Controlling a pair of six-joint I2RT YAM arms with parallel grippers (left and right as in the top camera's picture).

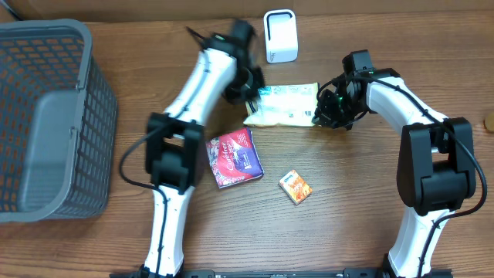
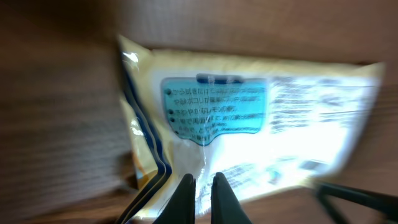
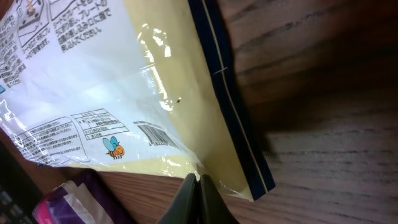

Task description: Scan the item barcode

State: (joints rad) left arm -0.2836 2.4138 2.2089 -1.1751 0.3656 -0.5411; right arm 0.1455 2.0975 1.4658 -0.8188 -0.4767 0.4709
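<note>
1. Packet point(image 1: 282, 104), yellow with dark blue side seams, sits in the middle of the desk point(image 1: 355, 224), a little in front of the white scanner point(image 1: 279, 35) and stretched between the 2 arms. I cannot tell whether it rests on the wood or hangs just clear of it.
2. Left claw point(image 2: 201, 186) is closed, and its tips appear to pinch the packet's edge. That view is blurred, so how deep the hold goes is unclear.
3. Right claw point(image 3: 199, 186) is closed too, nipping the opposite edge right at the rim of the film.
4. Barcode point(image 3: 152, 134) shows on the printed face, near the right claw's end and close to the bee drawing.
5. Risk 1: both holds are thin pinches on slick film, so a quick tilt or the 2 arms pulling apart could slip 1 edge free and drop the packet.
6. Risk 2: slack or glare across the glossy film could wrinkle or wash out the bars, giving no read.
7. Risk 3: the barcode face seems to point upward, not at the scanner, so a turn too small would miss it.
8. Risk 4: swinging toward the scanner could knock it over.
</note>
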